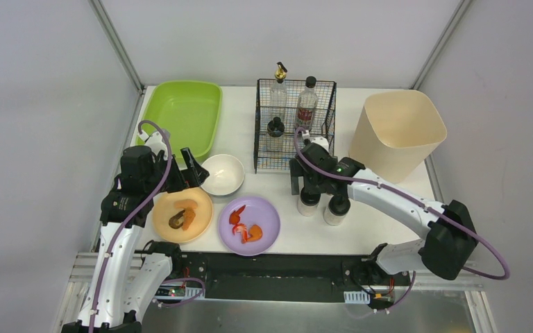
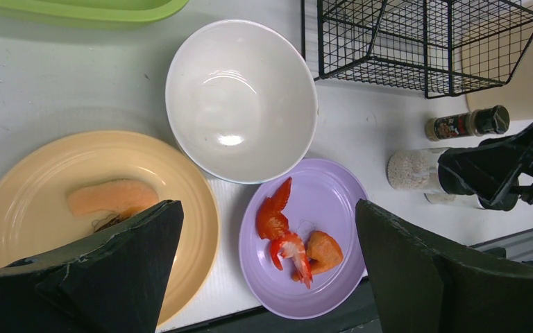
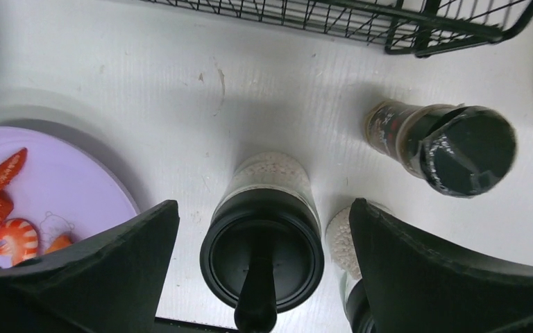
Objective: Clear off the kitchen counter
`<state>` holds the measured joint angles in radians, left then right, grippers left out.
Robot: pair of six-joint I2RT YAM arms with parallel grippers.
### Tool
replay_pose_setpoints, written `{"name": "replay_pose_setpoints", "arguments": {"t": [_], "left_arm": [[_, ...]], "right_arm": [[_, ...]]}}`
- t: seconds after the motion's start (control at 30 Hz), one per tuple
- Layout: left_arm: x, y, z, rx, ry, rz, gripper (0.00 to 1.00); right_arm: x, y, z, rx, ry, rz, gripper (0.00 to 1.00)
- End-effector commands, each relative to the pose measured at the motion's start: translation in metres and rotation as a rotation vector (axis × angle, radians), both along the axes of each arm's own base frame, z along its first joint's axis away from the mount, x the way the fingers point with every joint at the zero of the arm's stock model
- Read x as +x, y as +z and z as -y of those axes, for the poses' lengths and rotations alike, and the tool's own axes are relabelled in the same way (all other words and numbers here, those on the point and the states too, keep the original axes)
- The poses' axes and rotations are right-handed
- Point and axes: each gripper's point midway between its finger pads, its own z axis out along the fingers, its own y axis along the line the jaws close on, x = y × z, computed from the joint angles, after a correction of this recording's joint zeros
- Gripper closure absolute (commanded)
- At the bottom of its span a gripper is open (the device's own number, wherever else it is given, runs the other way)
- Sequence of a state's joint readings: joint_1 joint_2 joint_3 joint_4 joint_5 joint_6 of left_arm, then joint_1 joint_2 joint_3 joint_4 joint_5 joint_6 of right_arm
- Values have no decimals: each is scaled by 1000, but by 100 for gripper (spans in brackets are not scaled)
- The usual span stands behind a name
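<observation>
The white desk [image 1: 319, 236] fills the middle of the cell, running from the black-and-metal rail at the near edge out to the far wall, and it is well loaded. At the far left sits a green tray [image 1: 184, 114]. To its right is a black wire basket [image 1: 295, 156] with bottles [image 1: 307, 104] standing upright inside, and at the far right a tall beige bin [image 1: 397, 135]. Nearer, on the left, a white bowl [image 1: 222, 173] sits just beyond two plates. The yellow plate [image 1: 205, 208] holds a pale orange scrap and something darker, and the purple plate [image 1: 264, 218] to its right holds red and orange bits of food. In the left wrist view the bowl's rim overlaps both plates. The left end effector [image 2: 267, 208] hangs above this group with its jaws spread wide and nothing between them. The right end effector [image 3: 264, 205] is down over a cluster of jars to the right of the purple plate, near the basket's front. Its jaws are also apart, straddling a black-lidded shaker [image 3: 262, 257] of white grains, with a gap showing on either side of the lid, so it grips nothing. A second shaker [image 3: 340, 239] stands right beside the first, half hidden under the right-hand finger. A dark spice jar [image 3: 444, 146] with a black cap stands apart from them, farther right.
</observation>
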<state>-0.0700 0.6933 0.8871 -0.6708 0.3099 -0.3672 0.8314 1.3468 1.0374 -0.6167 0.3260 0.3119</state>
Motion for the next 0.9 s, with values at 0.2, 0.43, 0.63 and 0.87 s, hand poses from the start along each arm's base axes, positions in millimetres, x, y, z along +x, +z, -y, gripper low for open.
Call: {"name": "replay_pose_setpoints", "arguments": {"t": [0.2,0.43,0.63,0.87], "left_arm": [[2,4,0,-10,-3,25,0],[2,4,1,-10,-4,24,0],[2,3,1,-10,-4,21,0],[3,2,0,-9,-3,18,0]], "right_arm": [[-8,-27,-4,0,-15,-69,3],[-20,-34,3,-24,-5,-103,9],[-29,-35,3,-16,11,-117,20],[-25,-19,-3,1,16,-75,46]]}}
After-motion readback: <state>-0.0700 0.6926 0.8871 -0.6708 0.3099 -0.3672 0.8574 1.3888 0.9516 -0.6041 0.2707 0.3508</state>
